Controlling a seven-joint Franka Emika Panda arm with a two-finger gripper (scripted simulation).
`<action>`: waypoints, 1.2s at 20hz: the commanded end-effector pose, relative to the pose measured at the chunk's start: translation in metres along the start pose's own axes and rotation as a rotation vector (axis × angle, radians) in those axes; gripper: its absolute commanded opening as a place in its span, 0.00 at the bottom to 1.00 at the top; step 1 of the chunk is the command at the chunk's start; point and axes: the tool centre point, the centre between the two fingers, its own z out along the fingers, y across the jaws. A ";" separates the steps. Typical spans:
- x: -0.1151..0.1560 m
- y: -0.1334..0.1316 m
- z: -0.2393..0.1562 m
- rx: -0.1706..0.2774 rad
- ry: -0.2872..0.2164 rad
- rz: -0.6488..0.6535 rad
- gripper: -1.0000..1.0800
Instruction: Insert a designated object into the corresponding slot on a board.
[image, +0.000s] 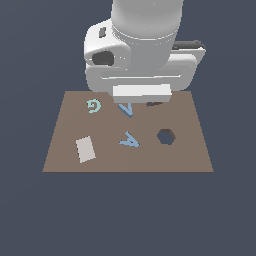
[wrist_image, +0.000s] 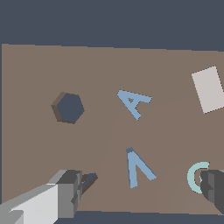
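Exterior view, nearest edge first: the brown board (image: 128, 162) lies flat on a dark ground. Toward its near edge on the exterior view's left rests a pale grey rectangular tile (image: 85, 149), lying askew. Farther in, at mid-board, sits the paler blue A-shaped piece (image: 129, 140), with the dark hexagonal hole (image: 166, 136) beside it toward the exterior view's right. Beyond these lies the mid-blue V-shaped piece (image: 126, 109), flat on the board and apart from every other piece; the cyan G-shaped piece (image: 93, 105) is on the exterior view's left of it, and the narrow angular slot (image: 154, 104) is on the exterior view's right of it, partly covered by the arm. The white robot arm (image: 142, 45) hangs over the far edge.

Wrist view: the gripper (wrist_image: 142, 194) stands spread wide, one finger (wrist_image: 68, 192) just beside the slot (wrist_image: 89, 181) and the other finger (wrist_image: 214, 188) overlapping the G-shaped piece (wrist_image: 194, 176). The V-shaped piece (wrist_image: 137, 168) lies between the two fingers, touched by neither. Nothing is held.
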 end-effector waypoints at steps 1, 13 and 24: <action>0.000 0.000 0.000 0.000 0.000 0.000 0.96; -0.014 0.003 0.027 -0.001 0.009 -0.103 0.96; -0.040 0.014 0.085 -0.003 0.027 -0.321 0.96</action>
